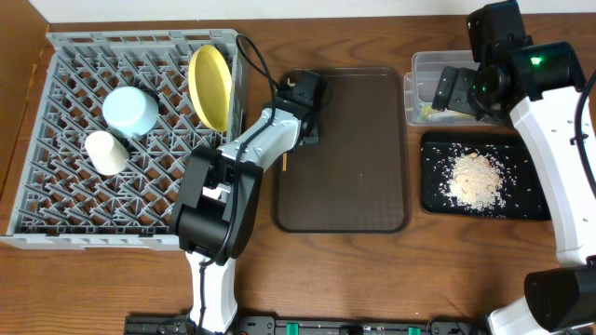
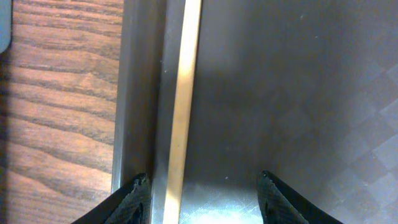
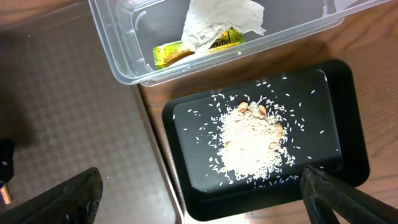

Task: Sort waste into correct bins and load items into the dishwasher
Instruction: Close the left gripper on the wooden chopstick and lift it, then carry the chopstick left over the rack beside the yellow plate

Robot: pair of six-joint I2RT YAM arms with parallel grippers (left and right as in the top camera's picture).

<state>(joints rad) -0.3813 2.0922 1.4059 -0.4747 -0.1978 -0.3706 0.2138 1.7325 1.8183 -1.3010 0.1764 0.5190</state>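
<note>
Left claw (image 2: 204, 180) spread astride a chopstick (image 2: 183, 93) cropped at both ends; right claw (image 3: 200, 177) likewise spread.

From above, the left gripper (image 1: 300, 112) covers nearly all of the chopstick (image 1: 282, 164); only a short piece at each end shows at the brown tray's (image 1: 372, 186) edge. In the left wrist view the chopstick runs off top and bottom, and just the fingertips (image 2: 134, 202) show. A grey-blue corner (image 2: 4, 25) at upper left is too cropped to name. The right gripper (image 1: 447, 93) hides part of the tub (image 1: 414, 60) and its contents. In the right wrist view the paper (image 3: 217, 22) covers part of the wrapper (image 3: 174, 53), the tub runs off the top, and the blurred fingers (image 3: 62, 199) are cut off below.
</note>
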